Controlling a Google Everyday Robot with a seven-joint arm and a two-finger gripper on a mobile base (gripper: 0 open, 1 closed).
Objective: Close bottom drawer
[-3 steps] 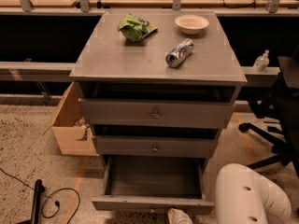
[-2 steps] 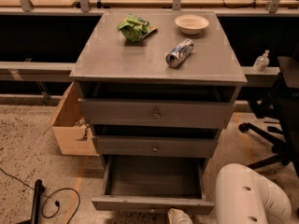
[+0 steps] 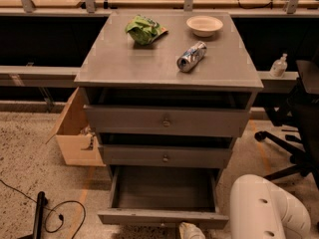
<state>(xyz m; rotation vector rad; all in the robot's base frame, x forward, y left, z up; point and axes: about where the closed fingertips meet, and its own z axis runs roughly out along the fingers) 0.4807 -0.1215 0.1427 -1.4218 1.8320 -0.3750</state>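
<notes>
The grey cabinet (image 3: 167, 63) has three drawers. The bottom drawer (image 3: 164, 217) is pulled far out, and its shallow grey tray shows nothing inside. Its front panel lies near the lower edge of the view, and its knob is visible. The two upper drawers (image 3: 166, 122) with brass knobs stand slightly out. My gripper (image 3: 191, 230) shows as a pale tip at the bottom edge, just in front of the bottom drawer's front panel, right of its middle. My white arm (image 3: 269, 208) fills the lower right corner.
On the cabinet top lie a green crumpled bag (image 3: 144, 30), a white bowl (image 3: 204, 26) and a silver can (image 3: 191, 57) on its side. A cardboard box (image 3: 75, 133) stands left of the cabinet. A black office chair (image 3: 296, 128) is at right. Black cables (image 3: 55, 215) lie on the floor at left.
</notes>
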